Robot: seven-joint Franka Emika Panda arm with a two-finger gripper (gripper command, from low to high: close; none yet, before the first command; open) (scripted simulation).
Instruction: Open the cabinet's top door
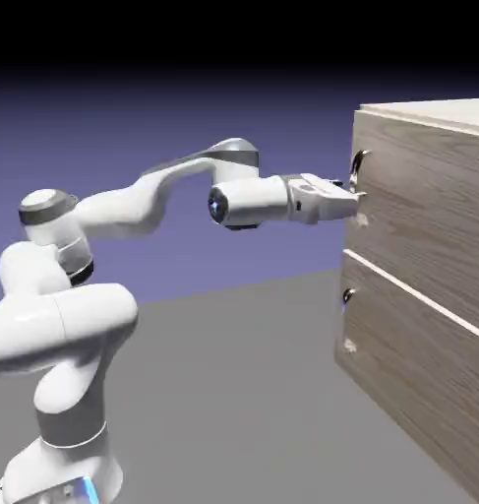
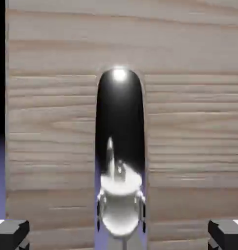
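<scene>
The cabinet (image 1: 420,128) of light wood grain stands at the exterior view's right. Its top door (image 1: 430,212) carries a slim curved metal handle (image 1: 357,169) near its left edge. My gripper (image 1: 353,200) reaches level from the left and has its tips at the handle's lower part, against the door's front. In the hand view the shiny dark handle (image 2: 119,146) runs upright down the middle of the wood panel (image 2: 189,122). It lies between my grey fingertips (image 2: 10,233), with a wide gap on each side. The gripper (image 2: 119,234) is open and touches nothing that I can see.
Below the top door is a lower panel (image 1: 410,374) with a smaller handle (image 1: 348,295). The grey table (image 1: 233,394) stretches between the robot's base and the cabinet.
</scene>
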